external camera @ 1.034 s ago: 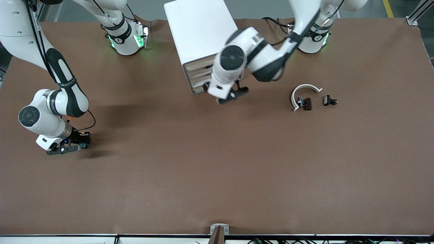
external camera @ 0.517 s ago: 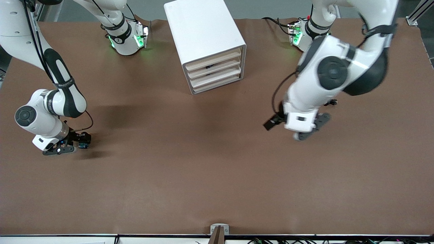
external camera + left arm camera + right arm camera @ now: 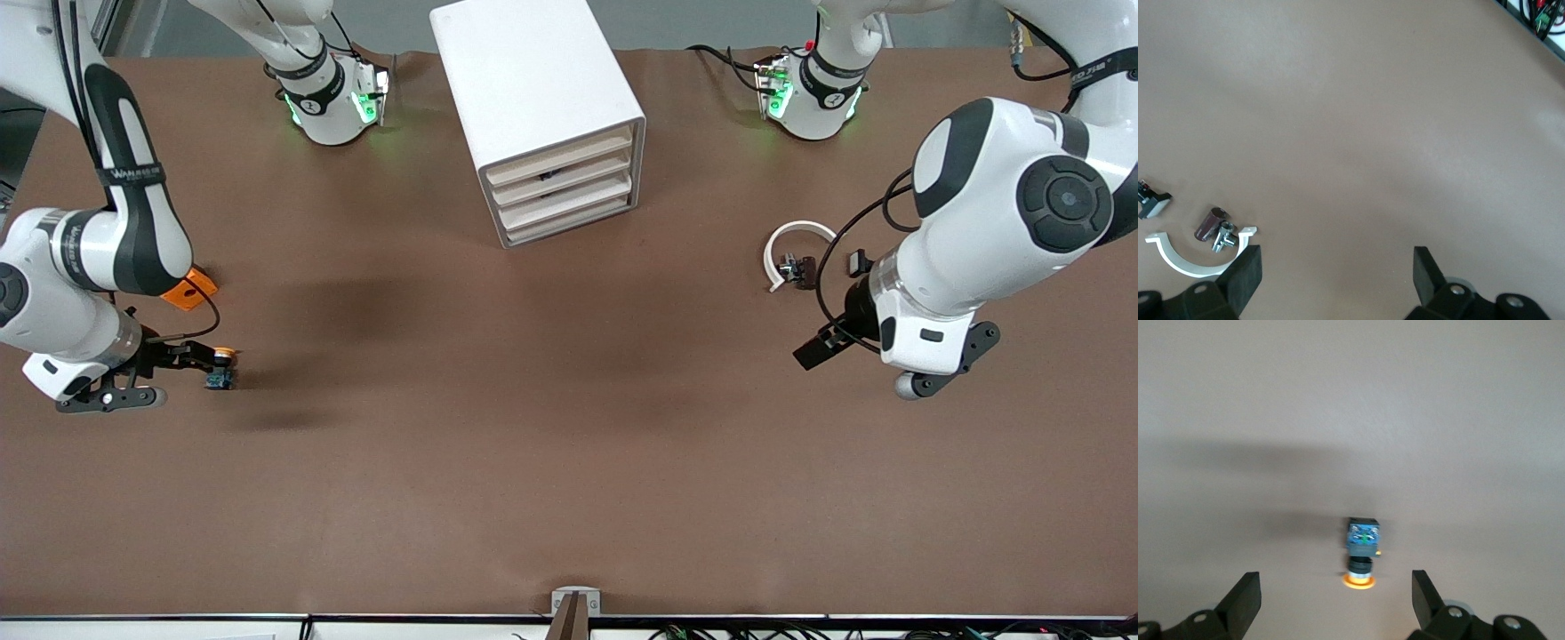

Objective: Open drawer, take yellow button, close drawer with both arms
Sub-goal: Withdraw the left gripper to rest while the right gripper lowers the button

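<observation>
Both jaws now wide, nothing held: my right gripper (image 3: 1331,600) just let go of the tiny orange-capped, blue-based push-button (image 3: 220,369).
Button lies on brown table near right arm's end, just off the fingertips; left gripper (image 3: 1335,277) swung away from white cabinet's top cream-fronted drawer (image 3: 558,158), now shut, so task looks about done.

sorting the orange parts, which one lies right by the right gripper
The button, on the table just off the open right gripper. The orange block lies farther from the front camera, partly hidden by that arm.

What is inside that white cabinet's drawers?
All four drawers of the cabinet are shut, so their contents are hidden; only a small dark bit peeks between two fronts. The button lies out on the table.
</observation>
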Motion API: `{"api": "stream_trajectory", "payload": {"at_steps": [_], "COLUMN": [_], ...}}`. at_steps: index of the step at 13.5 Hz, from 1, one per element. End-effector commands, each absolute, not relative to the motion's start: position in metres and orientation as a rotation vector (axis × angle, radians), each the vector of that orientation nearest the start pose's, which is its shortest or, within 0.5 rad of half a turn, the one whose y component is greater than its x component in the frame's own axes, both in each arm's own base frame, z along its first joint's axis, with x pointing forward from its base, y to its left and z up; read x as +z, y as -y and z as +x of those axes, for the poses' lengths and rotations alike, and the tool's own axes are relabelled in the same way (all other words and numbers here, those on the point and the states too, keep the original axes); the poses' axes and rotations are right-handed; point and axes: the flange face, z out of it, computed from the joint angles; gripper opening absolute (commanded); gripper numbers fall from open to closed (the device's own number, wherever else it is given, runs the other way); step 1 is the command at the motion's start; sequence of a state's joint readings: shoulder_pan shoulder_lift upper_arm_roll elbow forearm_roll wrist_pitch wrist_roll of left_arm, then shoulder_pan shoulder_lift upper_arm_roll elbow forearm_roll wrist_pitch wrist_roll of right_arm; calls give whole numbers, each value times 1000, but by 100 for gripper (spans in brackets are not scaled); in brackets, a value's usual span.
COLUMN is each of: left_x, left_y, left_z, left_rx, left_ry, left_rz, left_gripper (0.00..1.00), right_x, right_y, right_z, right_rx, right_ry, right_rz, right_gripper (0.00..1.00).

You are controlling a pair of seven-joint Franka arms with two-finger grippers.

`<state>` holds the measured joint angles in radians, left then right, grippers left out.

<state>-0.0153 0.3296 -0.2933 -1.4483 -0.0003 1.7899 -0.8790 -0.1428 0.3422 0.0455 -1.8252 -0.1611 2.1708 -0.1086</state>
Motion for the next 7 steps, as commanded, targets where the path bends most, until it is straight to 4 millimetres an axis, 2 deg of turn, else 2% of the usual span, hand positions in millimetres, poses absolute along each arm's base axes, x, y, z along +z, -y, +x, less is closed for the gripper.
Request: {"api": "stream_trajectory", "payload": {"at_steps": [1,3,4,5,7], "left_x": [544,567,578,589,612], "left_y": [136,98,76,60,41], "left_z": [630,627,624,618,604], "left_rx": [-27,-84,-103,-104,-120], "left_ry": [816,627,537,466,344], "left_rz": [-3113,-3152,-3160,-3161,-3159], "left_gripper": [100,100,100,100,100], "right_x": [393,434,461,477,487], "right_y": [40,18,1,-4,-19], "right_z": [649,662,669,672,673], "right_rx": [-45,-106,-143,-159,-185], "right_ry": [116,147,169,177,192], "right_rz": [-3272,-3258,-3253,-3251,-3228], "right_gripper": [100,100,100,100,100]}}
